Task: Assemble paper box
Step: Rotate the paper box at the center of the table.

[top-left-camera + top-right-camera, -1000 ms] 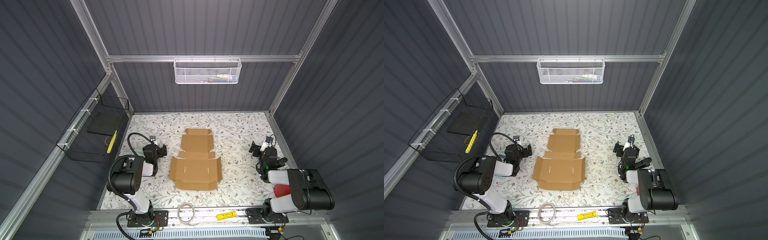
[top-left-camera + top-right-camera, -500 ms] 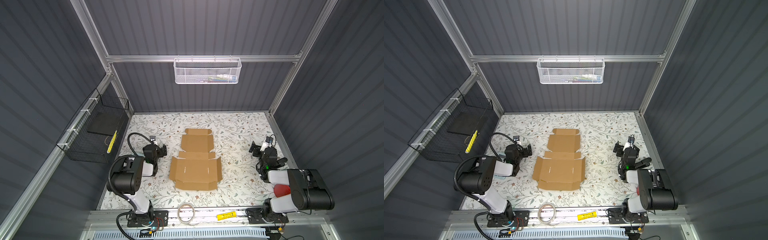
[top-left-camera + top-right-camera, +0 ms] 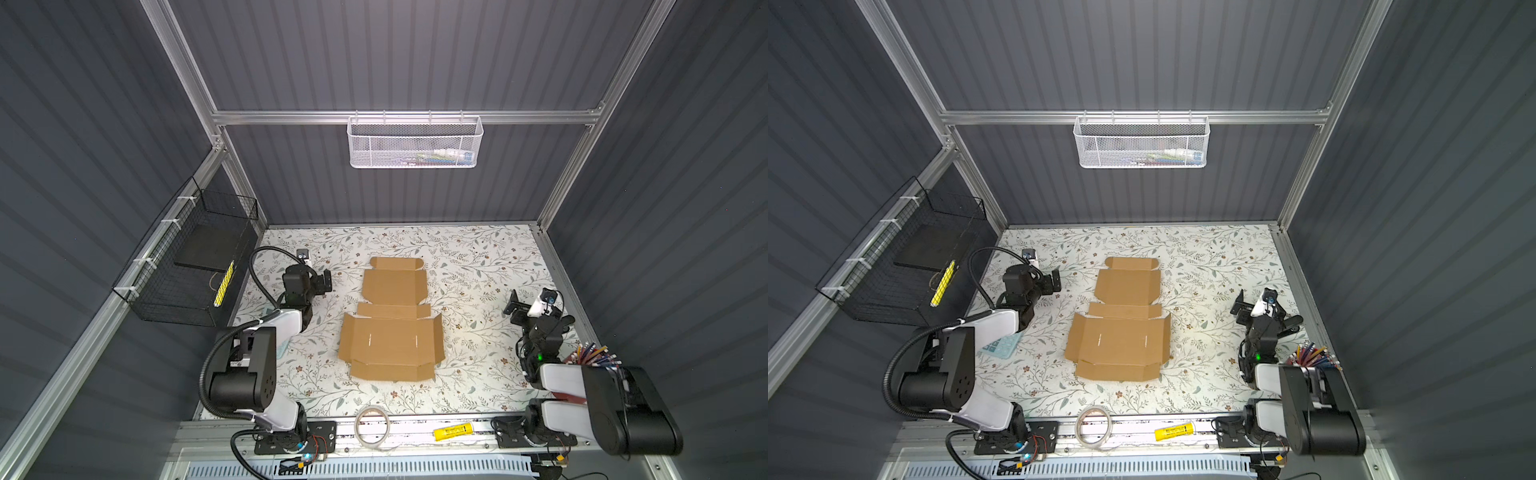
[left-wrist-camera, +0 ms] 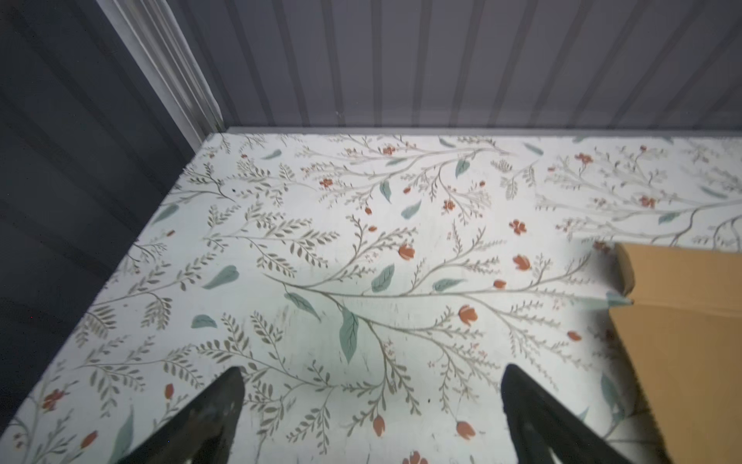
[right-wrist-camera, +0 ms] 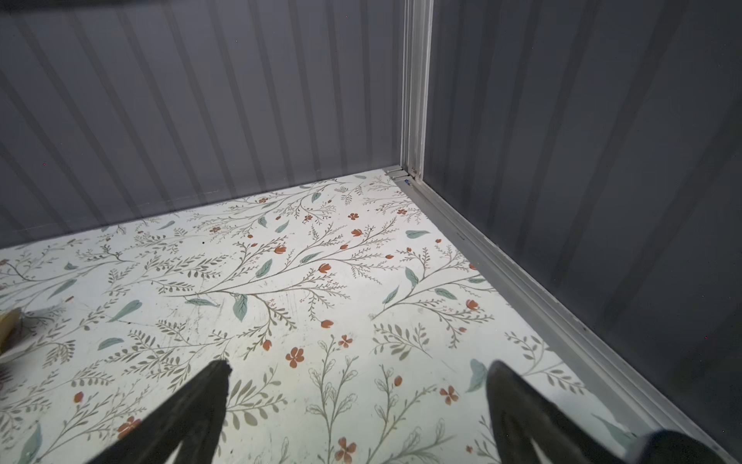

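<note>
The left gripper [image 4: 371, 373] hangs over the floral worktop [image 3: 478, 266] with its jaws spread wide and nothing between them, near the far left part of the paper box [image 3: 390, 328]. The right gripper [image 5: 357, 367] is likewise wide open and empty, well apart from the box on its other side. The box lies unfolded at the middle of the worktop as a brown die-cut cardboard sheet, its side flaps a little lifted, and neither gripper touches it.

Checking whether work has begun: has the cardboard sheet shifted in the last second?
No. The cardboard sheet lies flat in the same spot, its near edge equally far from the tape roll in a top view.
</note>
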Robot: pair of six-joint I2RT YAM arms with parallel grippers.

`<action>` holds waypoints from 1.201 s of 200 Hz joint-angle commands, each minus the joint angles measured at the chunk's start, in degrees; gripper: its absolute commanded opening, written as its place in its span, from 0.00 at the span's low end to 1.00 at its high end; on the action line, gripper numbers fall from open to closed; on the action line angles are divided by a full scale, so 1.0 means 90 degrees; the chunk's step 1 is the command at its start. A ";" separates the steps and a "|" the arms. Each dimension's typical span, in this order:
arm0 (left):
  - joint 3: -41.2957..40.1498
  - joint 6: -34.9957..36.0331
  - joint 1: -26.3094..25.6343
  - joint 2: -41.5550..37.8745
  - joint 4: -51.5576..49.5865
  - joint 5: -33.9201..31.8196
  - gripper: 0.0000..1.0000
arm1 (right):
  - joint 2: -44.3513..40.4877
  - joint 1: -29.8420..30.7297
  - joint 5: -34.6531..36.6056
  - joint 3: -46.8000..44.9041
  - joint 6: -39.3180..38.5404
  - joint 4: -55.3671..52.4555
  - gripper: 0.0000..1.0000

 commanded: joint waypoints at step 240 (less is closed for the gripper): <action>0.2035 -0.1719 -0.1024 0.0340 -0.4578 0.0721 0.99 | 0.0473 0.4241 -0.0357 0.5337 0.3284 -1.0378 0.73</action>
